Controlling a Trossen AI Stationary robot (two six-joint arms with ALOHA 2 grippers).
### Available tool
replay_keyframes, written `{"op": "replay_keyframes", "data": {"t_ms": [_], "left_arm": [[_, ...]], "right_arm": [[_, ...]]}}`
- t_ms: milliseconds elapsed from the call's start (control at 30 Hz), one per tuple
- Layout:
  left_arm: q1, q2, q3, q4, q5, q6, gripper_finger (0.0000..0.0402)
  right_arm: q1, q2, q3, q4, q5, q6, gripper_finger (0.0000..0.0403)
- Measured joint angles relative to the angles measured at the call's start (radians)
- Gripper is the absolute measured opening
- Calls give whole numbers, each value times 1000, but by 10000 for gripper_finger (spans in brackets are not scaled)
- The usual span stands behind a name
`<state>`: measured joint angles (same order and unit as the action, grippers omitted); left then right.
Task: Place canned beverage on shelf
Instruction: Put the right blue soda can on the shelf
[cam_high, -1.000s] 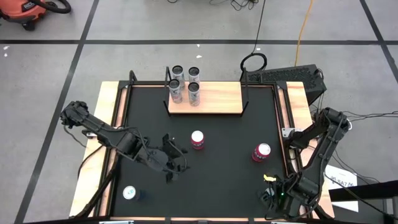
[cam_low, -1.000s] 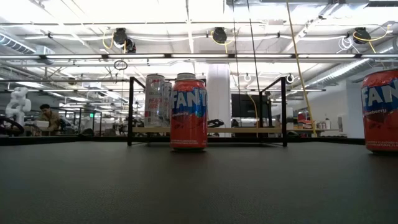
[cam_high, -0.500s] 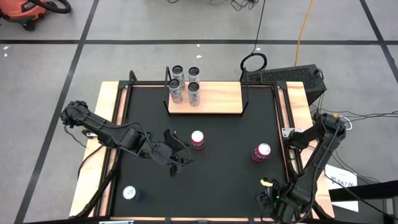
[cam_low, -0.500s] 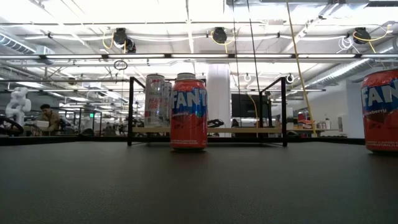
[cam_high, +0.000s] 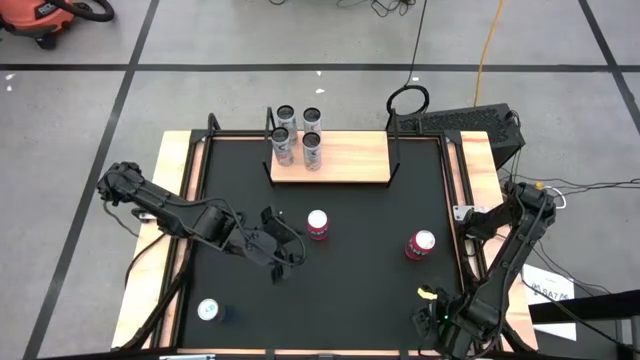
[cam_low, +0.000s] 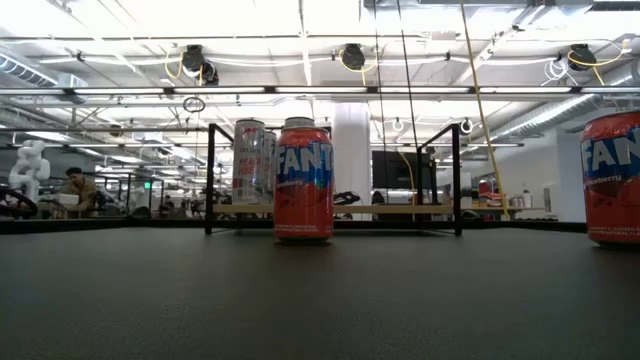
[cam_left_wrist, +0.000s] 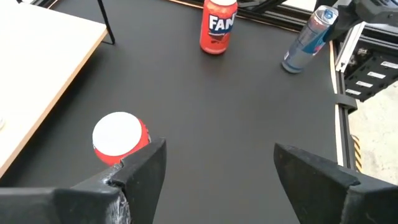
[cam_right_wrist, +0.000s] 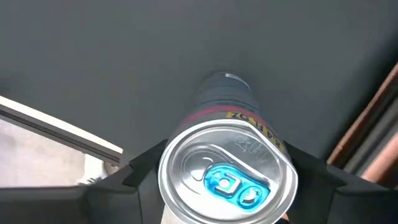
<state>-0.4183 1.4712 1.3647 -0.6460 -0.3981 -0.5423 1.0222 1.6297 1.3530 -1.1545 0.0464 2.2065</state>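
My left gripper (cam_high: 282, 255) is open and empty just left of a red can with a white top (cam_high: 318, 224), which also shows in the left wrist view (cam_left_wrist: 118, 135) beside one finger. A second red can (cam_high: 420, 244) stands on its base to the right. My right gripper (cam_high: 432, 306) is near the table's near right corner, shut on a slim silver-blue can (cam_left_wrist: 308, 38). The shelf (cam_high: 345, 160) stands at the far edge with several cans (cam_high: 297, 135) upright on its left part. Neither gripper shows in the low view. My right gripper pinches the slim can near its top rim (cam_right_wrist: 180, 155), one finger on each side. The can's top with the blue tab (cam_right_wrist: 227, 182) faces the wrist camera. The can is tilted, top toward the arm; whether its base (cam_left_wrist: 291, 65) touches the table I cannot tell.
A white-topped can (cam_high: 208, 311) stands near the table's near left corner. The black tabletop (cam_high: 360, 300) has light-wood strips along both sides. The low view shows the two red cans (cam_low: 303, 182) (cam_low: 612, 180) before the shelf (cam_low: 400, 209).
My left gripper has gone a little toward the right and far edges, closer to the white-topped red can, staying open. My right gripper has shifted slightly toward the near edge with the slim can. The cans on the table and shelf have kept still.
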Motion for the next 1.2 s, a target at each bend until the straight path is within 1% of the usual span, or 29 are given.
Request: {"op": "replay_keyframes", "data": {"t_ms": [167, 267, 400, 467, 767, 867, 967, 1067, 1200], "left_arm": [[0, 0, 0, 0, 0, 0, 295], [0, 0, 0, 1, -8, 15, 295], [0, 13, 0, 35, -29, 118, 295], [-1, 26, 0, 61, -26, 164, 295], [12, 109, 0, 327, 75, 208, 295], [19, 134, 0, 417, 107, 272, 295], [27, 157, 0, 508, 112, 337, 296], [40, 175, 1, 570, 125, 342, 310], [47, 187, 0, 580, 134, 369, 354]], "right_arm": [[-8, 0, 62, -22, -1, -48, 229], [-28, 0, 114, -71, 1, -90, 227], [-63, 0, 181, -125, 10, -176, 229], [-84, 0, 209, -135, 37, -221, 229], [-186, 0, 352, -144, 234, -431, 229], [-236, 0, 404, -156, 246, -527, 229], [-289, 0, 435, -167, 247, -619, 230], [-343, 0, 459, -189, 245, -695, 230], [-410, 0, 485, -190, 243, -791, 230]]}}
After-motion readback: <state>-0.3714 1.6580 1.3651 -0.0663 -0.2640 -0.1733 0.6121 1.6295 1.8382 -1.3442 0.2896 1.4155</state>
